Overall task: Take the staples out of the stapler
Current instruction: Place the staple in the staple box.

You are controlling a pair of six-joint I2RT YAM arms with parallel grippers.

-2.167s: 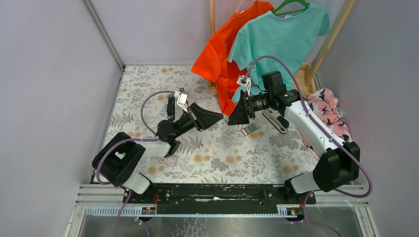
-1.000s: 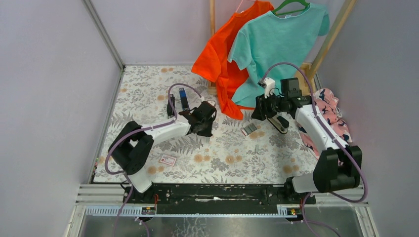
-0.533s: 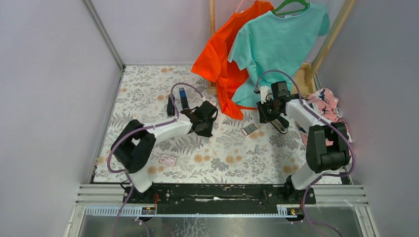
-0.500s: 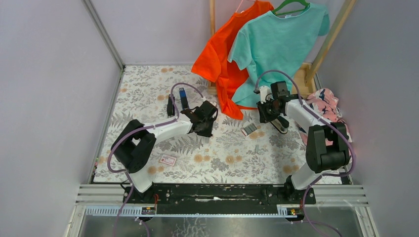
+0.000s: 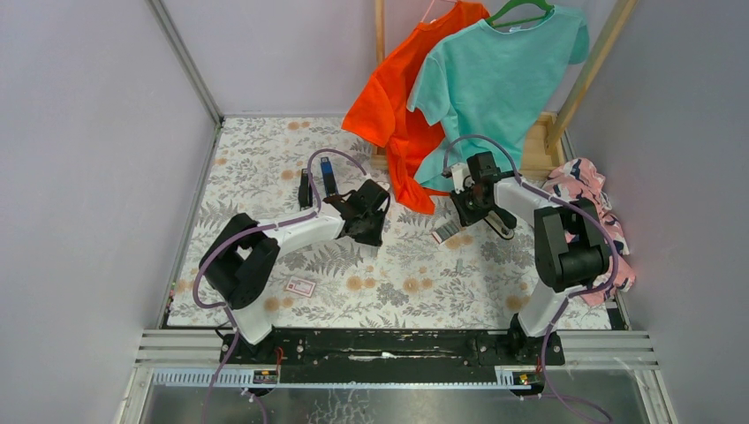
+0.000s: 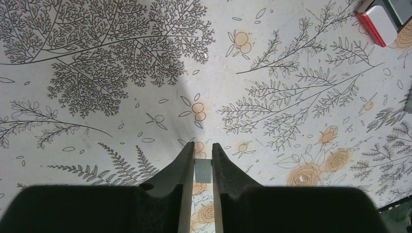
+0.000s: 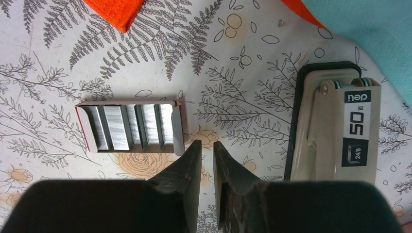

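Overhead and wrist views, read from the left edge of the desk (image 5: 397,291) to the right. A red-and-white card (image 5: 300,286) lies flat near the front left corner. A slim blue bar (image 5: 328,177) lies further back, towards the far edge.

The left arm reaches to the middle of the desk. The left claw (image 6: 203,148) points down at the floral surface, its fingers (image 6: 184,165) drawn in on a short silvery strip of staples (image 6: 203,171), which sits pinched between them just above the desk. An orange shirt (image 5: 389,97) hangs over the far edge, behind this arm.

Right of centre, an open box (image 7: 178,128) with red ends lies flat, with several rows of refill strips side by side inside it. The right claw (image 7: 207,145) hovers just beside the box, fingers nearly together with a thin slit between them, nothing held.

The stapler (image 7: 335,131) lies on the desk just right of that claw, apart from the box, a label reading "50" on its upper face. A teal shirt (image 5: 503,71) hangs above it. A pink patterned cloth (image 5: 583,190) is heaped at the right edge.
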